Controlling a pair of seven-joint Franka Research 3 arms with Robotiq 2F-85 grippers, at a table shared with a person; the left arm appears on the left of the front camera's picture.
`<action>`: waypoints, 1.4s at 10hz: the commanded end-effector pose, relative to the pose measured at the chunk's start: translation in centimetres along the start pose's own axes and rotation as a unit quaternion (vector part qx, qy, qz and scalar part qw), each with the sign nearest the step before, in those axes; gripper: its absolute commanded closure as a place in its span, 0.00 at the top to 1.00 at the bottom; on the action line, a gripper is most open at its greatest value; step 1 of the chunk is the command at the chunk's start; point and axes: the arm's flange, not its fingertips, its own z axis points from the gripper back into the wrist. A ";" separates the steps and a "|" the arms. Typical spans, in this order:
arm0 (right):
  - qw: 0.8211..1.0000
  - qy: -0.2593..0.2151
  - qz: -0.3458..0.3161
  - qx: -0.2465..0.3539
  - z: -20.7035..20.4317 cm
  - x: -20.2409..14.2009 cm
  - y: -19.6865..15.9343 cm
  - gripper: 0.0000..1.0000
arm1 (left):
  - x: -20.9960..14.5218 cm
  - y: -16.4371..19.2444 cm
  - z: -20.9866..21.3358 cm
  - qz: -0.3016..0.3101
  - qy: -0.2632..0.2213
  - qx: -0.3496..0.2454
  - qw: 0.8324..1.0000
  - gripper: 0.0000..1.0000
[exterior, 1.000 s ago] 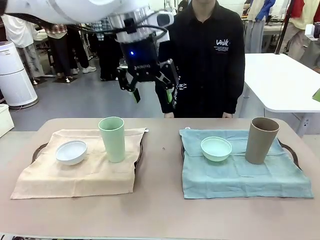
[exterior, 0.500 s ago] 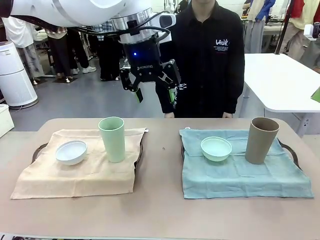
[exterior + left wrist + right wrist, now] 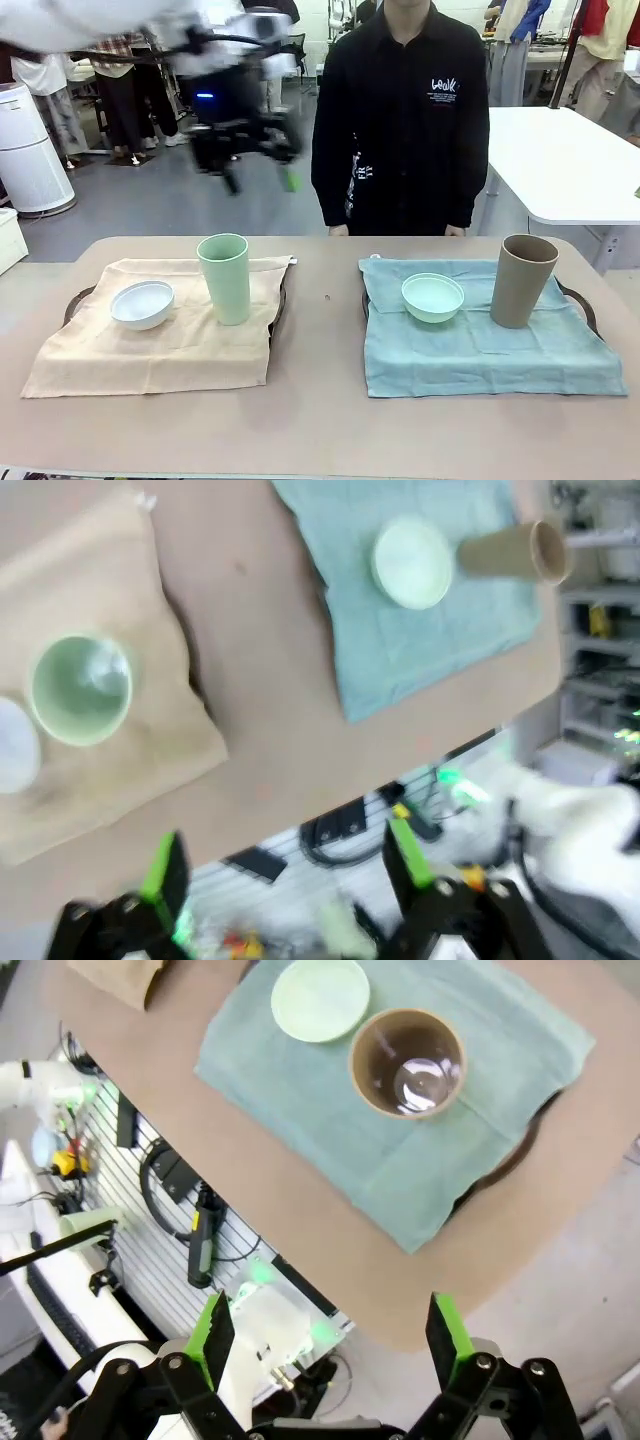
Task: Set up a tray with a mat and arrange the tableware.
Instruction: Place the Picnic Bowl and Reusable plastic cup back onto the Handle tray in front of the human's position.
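Two trays stand set: beige mat point(image 3: 150, 335) at left bearing pale green cup point(image 3: 224, 278) and white bowl point(image 3: 142, 304); teal mat point(image 3: 480, 345) at right with tan cup point(image 3: 522, 280) and mint bowl point(image 3: 433, 297). Left gripper point(image 3: 250, 155) hangs high above the near edge, a little left of the middle, jaws wide, empty; right gripper point(image 3: 330, 1335) likewise spread, empty, off to the near right of the upright tan cup.

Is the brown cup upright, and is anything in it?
Upright on the blue mat; the brown cup looks empty, its bare bottom showing.

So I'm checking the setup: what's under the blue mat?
A dark tray, its rim peeking out at the mat's sides. The mat covers the rest of it, so its surface can't be seen.
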 end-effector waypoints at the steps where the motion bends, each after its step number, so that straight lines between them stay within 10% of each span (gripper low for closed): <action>1: 0.998 -0.016 -0.047 0.038 0.0 -0.7 -2.3 1.00 | -4.7 13.0 2.2 0.067 -0.014 -0.038 0.997 1.00; 4: 0.996 -0.005 -0.076 0.039 -1.0 -1.9 -3.7 1.00 | -9.7 24.4 6.4 0.215 -0.109 -0.060 0.969 1.00; 5: 0.998 -0.002 -0.066 -0.015 -1.0 -1.5 -3.0 1.00 | -7.3 19.7 4.3 0.100 -0.025 -0.046 0.994 1.00; 7: 0.998 -0.001 -0.059 0.019 -1.0 -2.2 -4.4 1.00 | -7.3 19.7 4.3 0.100 -0.025 -0.046 0.994 1.00; 8: 0.974 -0.040 0.003 0.225 0.9 -2.8 -4.9 1.00 | -9.3 23.3 5.5 0.138 -0.048 -0.051 0.988 1.00; 9: 0.950 -0.092 -0.001 0.298 2.0 -4.1 -6.6 1.00 | -9.9 27.3 7.3 0.176 -0.084 -0.174 0.965 1.00; 12: 0.898 -0.194 -0.082 0.386 0.7 -8.7 -11.2 1.00 | -11.6 37.4 7.2 0.285 -0.117 -0.303 0.902 1.00; 13: 0.918 -0.136 -0.118 0.353 0.5 -10.2 -12.0 1.00 | -11.8 37.3 7.6 0.194 -0.022 -0.252 0.948 1.00; 14: 0.922 -0.172 -0.044 0.344 1.1 -9.1 -9.3 1.00 | -13.1 36.6 7.5 0.287 -0.111 -0.249 0.918 1.00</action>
